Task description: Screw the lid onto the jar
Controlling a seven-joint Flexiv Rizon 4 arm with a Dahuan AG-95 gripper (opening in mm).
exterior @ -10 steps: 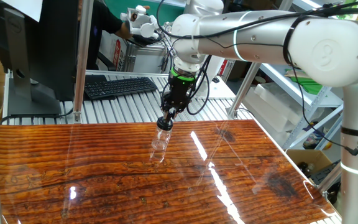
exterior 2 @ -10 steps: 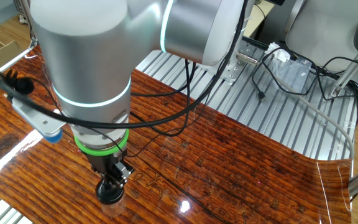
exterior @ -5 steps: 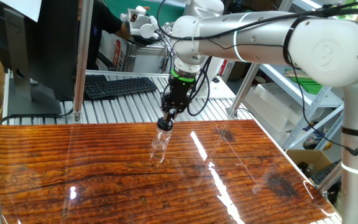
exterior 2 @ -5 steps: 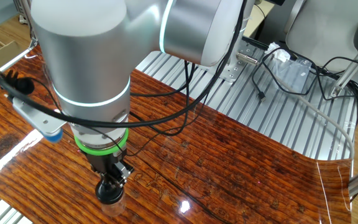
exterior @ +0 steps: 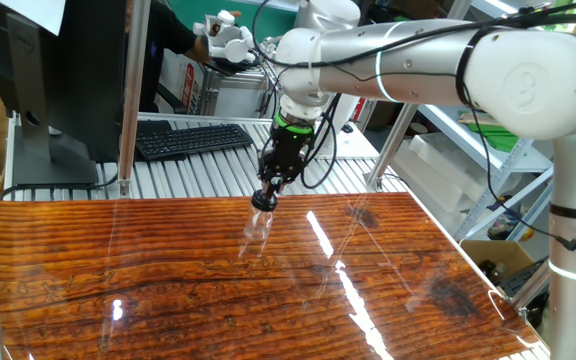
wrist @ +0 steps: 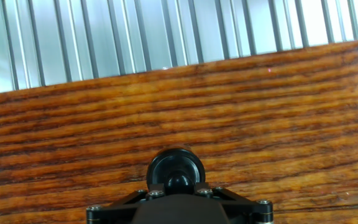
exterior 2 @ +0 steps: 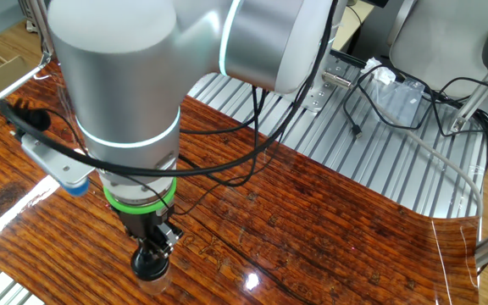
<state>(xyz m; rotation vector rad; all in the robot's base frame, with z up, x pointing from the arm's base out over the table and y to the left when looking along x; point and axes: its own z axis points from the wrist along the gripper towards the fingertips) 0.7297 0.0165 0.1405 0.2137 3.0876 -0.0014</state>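
Note:
My gripper [exterior: 265, 196] is shut on the small round black lid [exterior: 263, 201] and holds it on top of the clear jar [exterior: 257, 229], which stands upright on the wooden table [exterior: 168, 280]. In the other fixed view the gripper [exterior 2: 152, 258] grips the lid [exterior 2: 150, 266] over the jar [exterior 2: 153, 281], whose body is mostly hidden at the frame's bottom edge. In the hand view the black lid [wrist: 174, 168] sits between the fingers at the bottom centre; the jar below it is hidden.
A ribbed metal surface [exterior: 198, 172] runs behind the wooden table, with a black keyboard [exterior: 193, 138] and a monitor [exterior: 58, 80] on it. An upright metal post [exterior: 128, 100] stands at the back left. Cables [exterior 2: 396, 93] lie on the metal surface.
The gripper has shifted very slightly with the lid on the jar; otherwise nothing has visibly changed.

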